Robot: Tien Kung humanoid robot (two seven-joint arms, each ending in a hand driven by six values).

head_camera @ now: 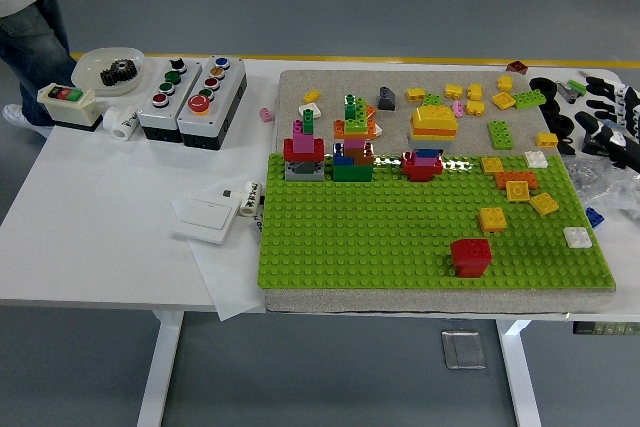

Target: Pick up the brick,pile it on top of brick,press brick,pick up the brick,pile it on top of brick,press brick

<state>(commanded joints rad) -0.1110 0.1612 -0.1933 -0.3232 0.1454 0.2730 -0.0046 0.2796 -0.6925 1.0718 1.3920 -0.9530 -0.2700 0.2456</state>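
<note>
A white desk (pixel 100 237) stands on a grey floor with a yellow line running across the upper part of the frame. Nearest the bottom edge, a green studded baseplate (pixel 380 237) lies on a grey mat, flat and square to the desk, which probably keeps bricks from sliding when pressed. Low and right of centre on it sits a red brick (pixel 470 256), apparently two pieces stacked, chunky, glossy, studs up, standing alone with bare studs all round. Right of it lie loose flat bricks, a yellow brick (pixel 492 218), an orange brick (pixel 518 188) and a white brick (pixel 577 237), some of them close together. Further up, small towers (pixel 350 142) line the plate's far edge. At the left sit button boxes (pixel 190 97) and a bowl (pixel 108 71). At the right edge, mid-height, the right hand (pixel 608 127) shows dark fingers hanging loose over the clutter, gripping nothing. A person's leg (pixel 30 57) stands upper left.
</note>
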